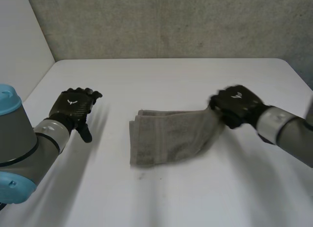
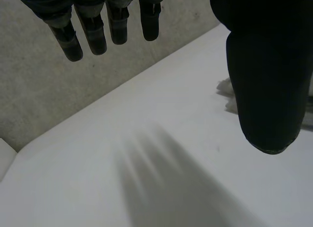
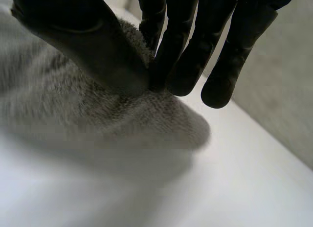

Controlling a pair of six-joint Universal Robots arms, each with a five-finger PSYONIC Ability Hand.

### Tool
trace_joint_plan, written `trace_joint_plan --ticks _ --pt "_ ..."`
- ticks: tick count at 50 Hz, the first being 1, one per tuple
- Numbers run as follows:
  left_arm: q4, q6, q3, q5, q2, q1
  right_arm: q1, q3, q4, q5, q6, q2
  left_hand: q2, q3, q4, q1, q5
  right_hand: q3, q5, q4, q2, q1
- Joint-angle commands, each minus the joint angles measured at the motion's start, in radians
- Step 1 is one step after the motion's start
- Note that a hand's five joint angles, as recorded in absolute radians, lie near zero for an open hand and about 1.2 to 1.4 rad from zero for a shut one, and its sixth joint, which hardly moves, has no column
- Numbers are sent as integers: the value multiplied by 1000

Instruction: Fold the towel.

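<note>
Folded grey terry towel (image 1: 166, 139) is pinched at its right end by the black right hand (image 1: 237, 105); black left hand (image 1: 73, 107) is held open, fingers spread, over the white table (image 1: 161, 197).

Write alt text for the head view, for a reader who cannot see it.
The right robot hand pinches the right end of a grey towel that lies partly folded on a white table. The left robot hand is open to the towel's left, not touching it.

Grey towel (image 1: 168, 136), folded on the table, right end lifted.
</note>
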Motion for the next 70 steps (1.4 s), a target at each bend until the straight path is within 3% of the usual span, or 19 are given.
trace_joint_plan --ticks 1,6,13,14,15,16,17,23,28,36,44,56,62,67,70 --pt "0 -9 5 0 22 7 328 -318 18 12 158 171 21 24 22 20 12 59 53 54 60 145" --pt "0 -35 5 -1 23 15 489 -465 38 13 180 323 21 24 22 20 12 59 53 54 60 145" --pt "-3 -48 4 -1 26 18 569 -565 169 50 154 466 24 27 25 23 15 59 53 54 60 145" --pt "-1 -48 5 -1 31 18 569 -576 196 74 140 474 21 24 22 20 12 -149 -155 -154 -149 -63" --pt "-1 -48 5 -1 31 18 569 -576 196 75 140 474 21 24 22 20 12 -151 -157 -156 -151 -65" --pt "-1 -49 8 -1 32 16 566 -576 213 105 126 463 24 27 25 23 15 -802 -809 -808 -802 -717" --pt "-1 -49 14 -1 32 15 560 -570 219 131 123 441 24 27 25 23 15 -1162 -1169 -1168 -1162 -1077" --pt "-1 -51 48 -4 32 -2 517 -508 213 190 161 327 24 27 25 23 15 -1162 -1169 -1168 -1162 -1077" --pt "-15 -118 102 -6 20 -59 413 -371 118 199 302 174 27 30 28 26 18 -1162 -1169 -1168 -1162 -1077" --pt "-47 -196 111 -11 -63 -135 341 -308 73 196 444 147 36 38 37 35 27 -1162 -1169 -1168 -1162 -1077" --pt "-75 -227 96 -78 -176 -179 350 -361 86 207 407 290 33 36 34 32 24 -1162 -1169 -1168 -1162 -1077" --pt "-75 -225 122 -83 -259 -211 372 -377 92 253 258 397 27 30 28 26 18 -1162 -1169 -1168 -1162 -1077" --pt "-87 -224 146 -84 -193 -222 370 -390 95 280 220 327 24 27 25 23 15 -1162 -1169 -1168 -1162 -1077" --pt "-118 -224 165 -84 -103 -215 356 -383 90 289 234 180 18 21 19 17 9 -1162 -1169 -1168 -1162 -1077" --pt "-147 -225 185 -84 -29 -208 346 -387 90 337 273 87 12 15 14 11 3 -1162 -1169 -1168 -1162 -1077"
